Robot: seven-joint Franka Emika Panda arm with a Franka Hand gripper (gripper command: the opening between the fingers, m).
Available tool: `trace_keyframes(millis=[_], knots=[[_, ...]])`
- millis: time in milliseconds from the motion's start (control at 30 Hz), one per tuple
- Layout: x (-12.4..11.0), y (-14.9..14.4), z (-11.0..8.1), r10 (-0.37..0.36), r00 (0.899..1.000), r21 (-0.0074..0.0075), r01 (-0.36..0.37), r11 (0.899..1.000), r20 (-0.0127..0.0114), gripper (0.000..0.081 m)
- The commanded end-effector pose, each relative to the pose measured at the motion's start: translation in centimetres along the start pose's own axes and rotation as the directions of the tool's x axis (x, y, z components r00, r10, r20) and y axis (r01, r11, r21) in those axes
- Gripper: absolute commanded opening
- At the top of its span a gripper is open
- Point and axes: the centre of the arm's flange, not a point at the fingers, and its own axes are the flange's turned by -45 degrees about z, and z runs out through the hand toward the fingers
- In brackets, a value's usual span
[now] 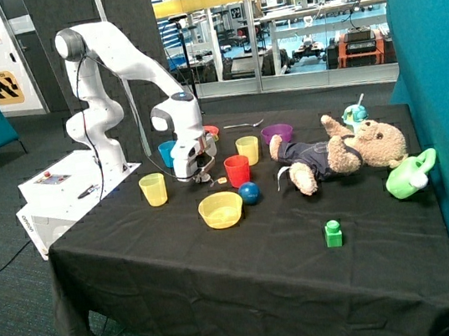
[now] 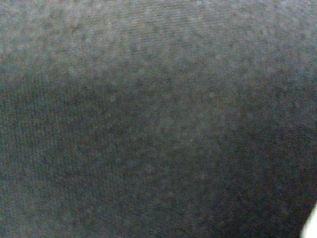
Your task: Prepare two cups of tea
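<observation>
A blue cup [image 1: 168,153] stands at the back of the black-clothed table, just behind my gripper [image 1: 202,175]. One yellow cup [image 1: 153,189] stands near the table edge beside the robot base. A second yellow tumbler [image 1: 248,149] stands behind the red tumbler [image 1: 237,170]. My gripper hangs low, almost on the cloth, between the near yellow cup and the red tumbler. A tiny pale yellowish bit [image 1: 221,181], possibly a tea bag's tag, lies on the cloth beside it. The wrist view shows only dark cloth [image 2: 158,119] very close, with a white sliver [image 2: 312,227] at one corner.
A wide yellow bowl [image 1: 221,210] and a blue ball [image 1: 249,192] lie in front of the red tumbler. A purple bowl [image 1: 277,133], a spoon [image 1: 243,124], a teddy bear [image 1: 340,152], a green watering can [image 1: 410,175] and a green block [image 1: 333,234] share the table.
</observation>
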Motion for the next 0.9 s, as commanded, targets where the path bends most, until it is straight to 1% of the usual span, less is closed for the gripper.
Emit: trace_keyframes(millis=[0, 367, 633, 767, 867], knots=[[-0.3, 0.2, -0.2, 0.004, 1.000, -0.0011, -0.004, 1.000, 0.0017, 0.0000], [-0.7, 0.5, -0.2, 0.004, 1.000, -0.0011, -0.004, 1.000, 0.0017, 0.0000], [-0.9, 0.2, -0.3, -0.008, 1.000, -0.0011, 0.008, 1.000, 0.0017, 0.0000], [-1.0, -0.2, -0.9, -0.022, 1.000, -0.0011, 0.022, 1.000, 0.0017, 0.0000], [-1.0, -0.7, -1.8, -0.049, 0.999, -0.0010, 0.049, 0.999, 0.0018, 0.0000]])
